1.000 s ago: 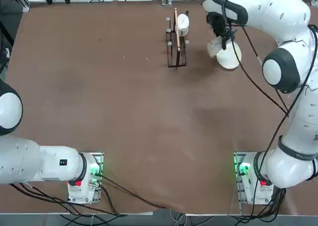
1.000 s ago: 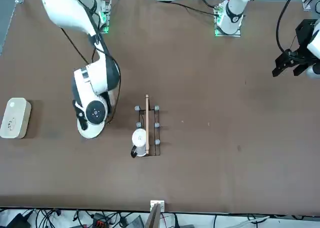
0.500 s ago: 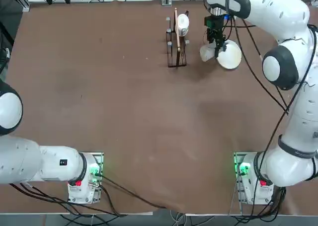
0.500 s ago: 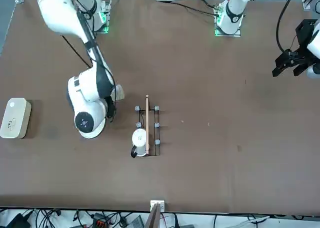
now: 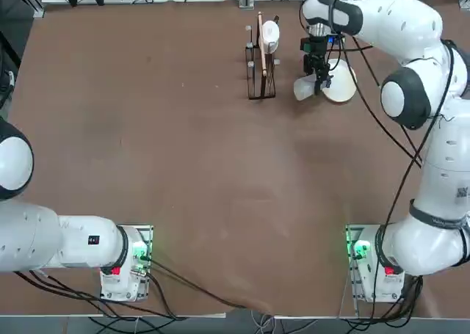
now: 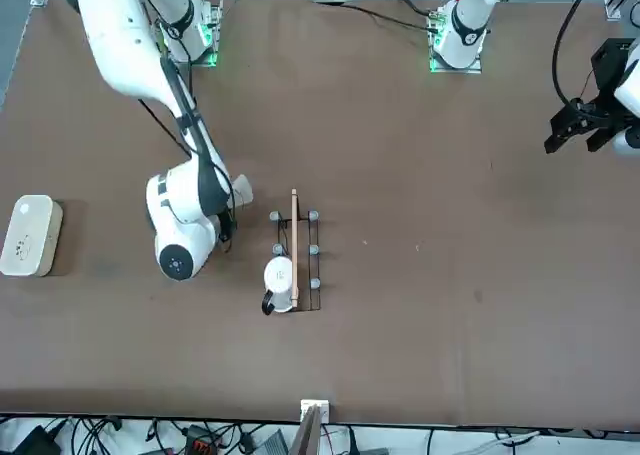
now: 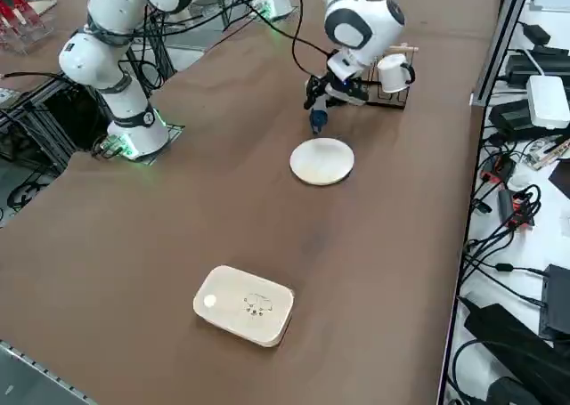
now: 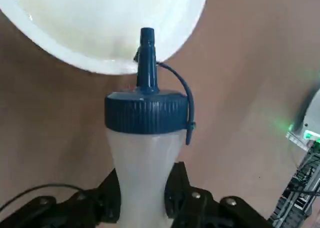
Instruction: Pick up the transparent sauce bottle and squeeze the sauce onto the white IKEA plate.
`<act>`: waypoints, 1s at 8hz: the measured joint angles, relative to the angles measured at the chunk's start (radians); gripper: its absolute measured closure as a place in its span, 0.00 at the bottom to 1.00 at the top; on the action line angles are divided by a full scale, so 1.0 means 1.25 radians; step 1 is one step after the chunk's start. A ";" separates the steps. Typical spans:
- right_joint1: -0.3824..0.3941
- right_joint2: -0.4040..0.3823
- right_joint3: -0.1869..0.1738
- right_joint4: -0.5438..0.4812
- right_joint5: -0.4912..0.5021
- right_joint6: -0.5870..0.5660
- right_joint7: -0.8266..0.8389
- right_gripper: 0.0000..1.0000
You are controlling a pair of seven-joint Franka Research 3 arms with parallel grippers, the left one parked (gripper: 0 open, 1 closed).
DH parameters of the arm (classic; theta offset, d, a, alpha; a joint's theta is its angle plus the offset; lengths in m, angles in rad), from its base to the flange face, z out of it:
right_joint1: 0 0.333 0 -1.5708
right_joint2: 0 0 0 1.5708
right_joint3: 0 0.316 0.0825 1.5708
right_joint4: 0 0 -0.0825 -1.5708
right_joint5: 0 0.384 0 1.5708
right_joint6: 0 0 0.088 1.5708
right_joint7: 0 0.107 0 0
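My right gripper (image 8: 142,188) is shut on the transparent sauce bottle (image 8: 144,158), its fingers pinching the whitish body below the dark blue cap. In the wrist view the blue nozzle points at the rim of the white IKEA plate (image 8: 100,22). From above, the gripper (image 5: 317,77) hangs at the plate's (image 5: 341,82) rack-side edge, with the bottle (image 5: 304,89) tilted beside it. From the side, the gripper (image 7: 321,102) holds the bottle (image 7: 316,118) nozzle-down just past the far rim of the plate (image 7: 322,161). In the front view the arm hides the plate.
A black wire rack (image 5: 261,62) with a wooden stick and a white mug stands close beside the gripper. A larger white rounded container (image 7: 244,304) lies well away from the plate, near the table's right-hand end.
The wrist has turned and the arm moved lower over the plate. The bottle has shifted from above the plate toward its rack-side edge, still gripped.
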 joint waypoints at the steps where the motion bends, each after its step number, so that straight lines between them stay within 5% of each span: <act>1: -0.006 0.007 0.000 0.000 0.002 0.005 -0.013 0.61; 8: -0.082 0.011 -0.001 0.003 0.116 0.022 -0.202 0.61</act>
